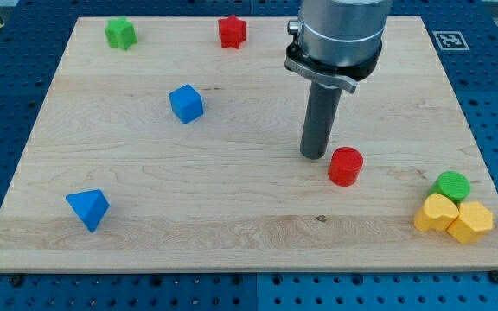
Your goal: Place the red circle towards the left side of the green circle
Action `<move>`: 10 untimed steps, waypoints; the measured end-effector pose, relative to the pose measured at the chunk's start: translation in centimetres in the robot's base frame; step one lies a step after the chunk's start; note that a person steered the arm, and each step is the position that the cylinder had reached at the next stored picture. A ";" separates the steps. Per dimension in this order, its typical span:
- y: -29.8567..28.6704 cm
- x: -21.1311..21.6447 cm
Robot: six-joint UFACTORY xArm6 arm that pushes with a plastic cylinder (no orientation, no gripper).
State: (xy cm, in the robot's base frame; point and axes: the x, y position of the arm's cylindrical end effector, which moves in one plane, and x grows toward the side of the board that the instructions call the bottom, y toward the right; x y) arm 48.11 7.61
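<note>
Red circle, a short red cylinder block [346, 166], sits on the wooden table [232, 233], well left of the green cylinder block [452, 186]. Your tip [315, 155] is just beside its upper-left. No jaws fitted. An off-centre push could send it into the yellow blocks [454, 218].

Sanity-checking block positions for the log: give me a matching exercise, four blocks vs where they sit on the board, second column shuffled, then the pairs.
Column 1:
1. red circle
2. green circle
3. blue cube
4. green star

Column 2:
A. top-left corner of the view
B. just right of my tip
C. touching the yellow blocks, view's right
D. left of centre, alone

Pairs: 1-B, 2-C, 3-D, 4-A
</note>
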 end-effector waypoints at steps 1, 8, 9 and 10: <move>1.2 1.7; 5.2 3.7; 5.8 3.1; 5.8 2.3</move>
State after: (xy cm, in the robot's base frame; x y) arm 50.39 13.43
